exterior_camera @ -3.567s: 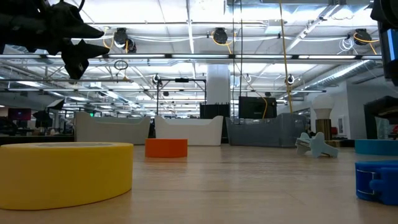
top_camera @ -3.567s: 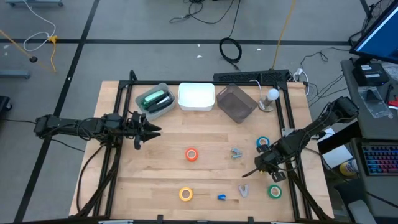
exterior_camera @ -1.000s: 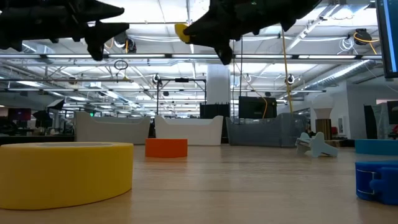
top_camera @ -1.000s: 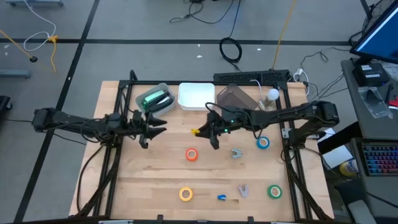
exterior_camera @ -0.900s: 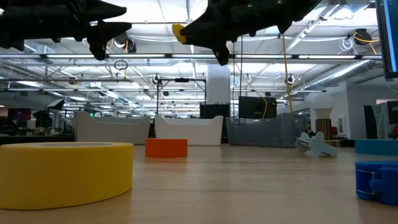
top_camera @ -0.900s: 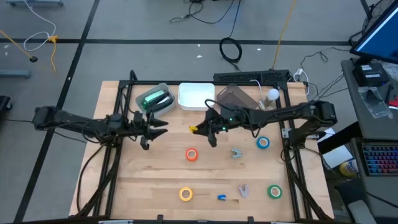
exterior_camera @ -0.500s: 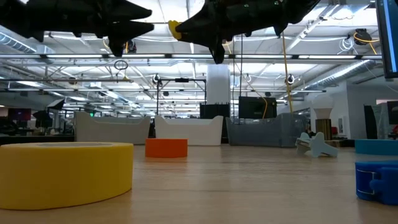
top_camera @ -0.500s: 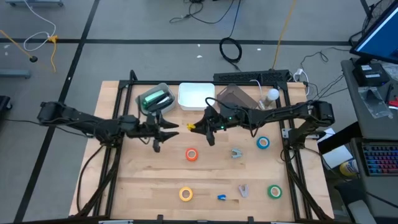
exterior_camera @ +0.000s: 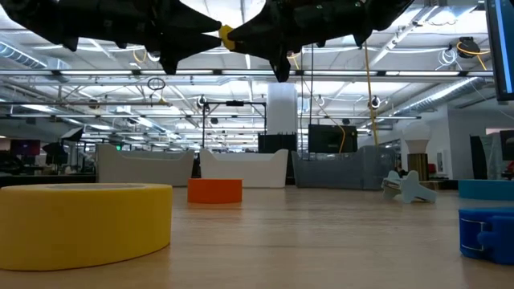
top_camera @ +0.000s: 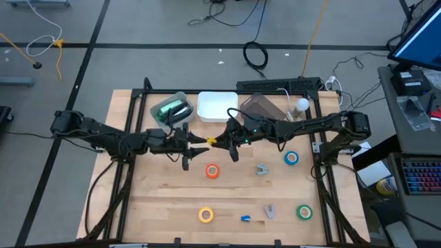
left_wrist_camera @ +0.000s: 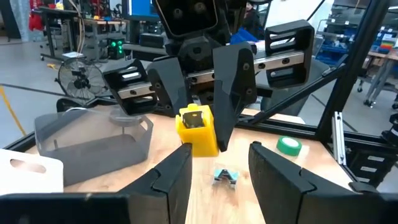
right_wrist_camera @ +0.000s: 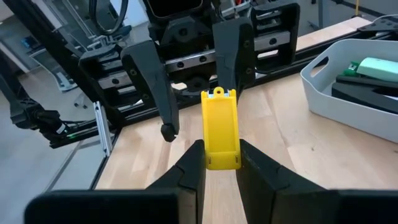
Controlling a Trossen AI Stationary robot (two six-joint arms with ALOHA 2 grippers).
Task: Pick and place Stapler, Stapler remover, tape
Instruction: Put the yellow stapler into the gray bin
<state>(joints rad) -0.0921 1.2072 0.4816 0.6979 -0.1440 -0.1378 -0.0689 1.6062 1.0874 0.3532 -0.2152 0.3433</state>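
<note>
— Where's the stapler point(right_wrist_camera: 221, 129)?
— Pinched in the right gripper point(top_camera: 219, 142), above mid-table. The left gripper point(top_camera: 200, 146) faces it, fingers spread.
— Handover?
— Probably (my guess). Centre the left fingers point(left_wrist_camera: 171, 180) around it, close firmly, then release the right.

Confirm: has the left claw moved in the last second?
Yes. The left claw has advanced rightward over the table, from beside the grey bin toward the right claw.

No readable text, labels, brands or numbers anywhere; nothing legible on the table, the bins, the tape rolls or the arms. Screens in the room behind are too blurred to read.
</note>
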